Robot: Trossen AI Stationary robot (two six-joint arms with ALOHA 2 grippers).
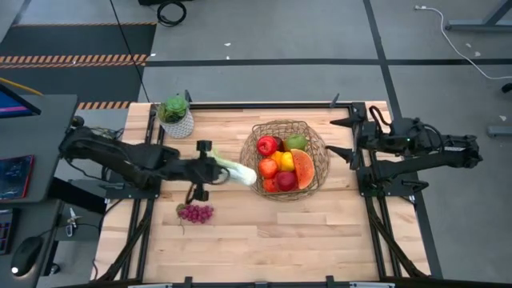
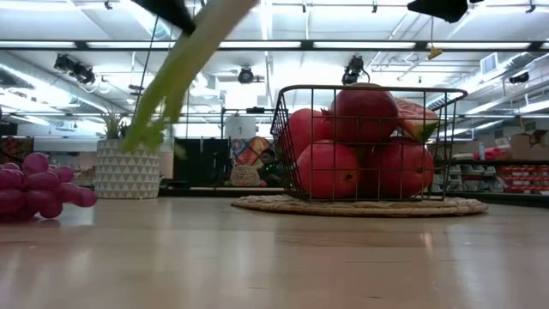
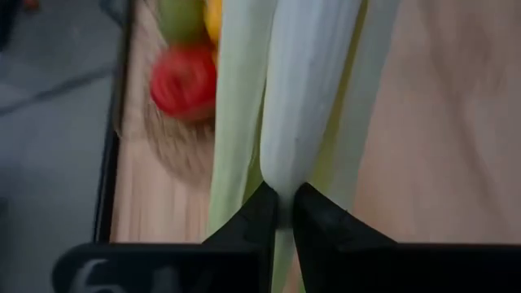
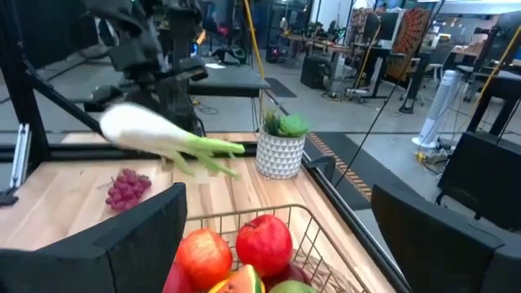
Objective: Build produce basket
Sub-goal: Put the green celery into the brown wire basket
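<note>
Left pincer (image 3: pixel 278 203) clamps the leek (image 1: pixel 236 170), lifted beside the basket (image 1: pixel 322 156).

Off my work area I see a small green plant in a white patterned pot (image 1: pixel 176 117) standing at the far edge of the wooden table (image 1: pixel 264 232). Beyond it, grey floor with black cables (image 1: pixel 170 11) and striped tape.

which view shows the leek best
The high view: the leek shows, shut in the left pincer beside the basket. The right wrist view shows it whole but blurred, the low view only its green leaves and part of its stalk, the left wrist view only its stalk.
</note>
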